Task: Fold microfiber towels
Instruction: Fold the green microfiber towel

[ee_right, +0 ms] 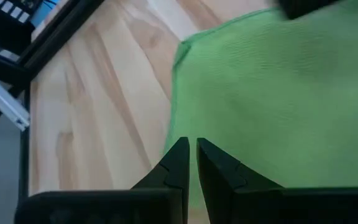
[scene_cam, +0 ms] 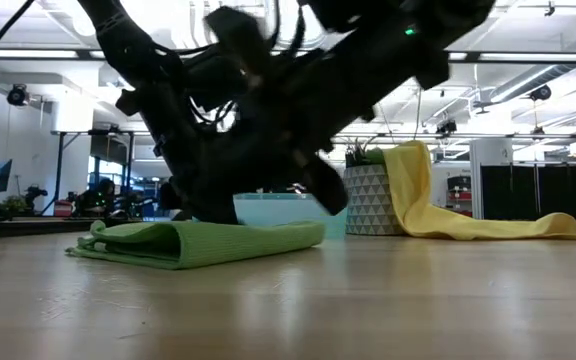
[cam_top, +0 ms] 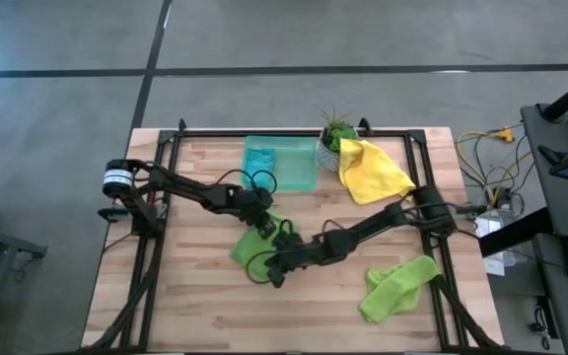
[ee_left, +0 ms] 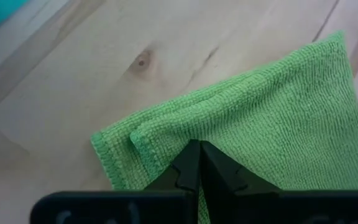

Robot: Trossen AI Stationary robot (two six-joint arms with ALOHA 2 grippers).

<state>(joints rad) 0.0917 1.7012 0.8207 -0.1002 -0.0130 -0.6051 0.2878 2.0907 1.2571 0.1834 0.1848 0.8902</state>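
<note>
Two dark grippers meet over one folded lime green microfiber towel [cam_top: 248, 244] at the middle of the wooden table [cam_top: 195, 306]. The left gripper [ee_left: 198, 163] has its fingers pressed together, tips resting on the towel's layered corner. The right gripper [ee_right: 191, 163] sits at the towel's 4 o'clock edge, fingers nearly together with a thin gap; I cannot tell whether cloth is pinched. The towel's long axis runs from 1 o'clock to 7 o'clock in the high view. A second lime green towel [cam_top: 396, 285] lies crumpled at 4 o'clock. One yellow towel [cam_top: 371, 170] drapes at 1 o'clock beside one small potted plant [cam_top: 334, 138]. One teal-blue towel [cam_top: 261, 157] lies in one translucent green plastic tray [cam_top: 302, 176] at 12 o'clock.
</note>
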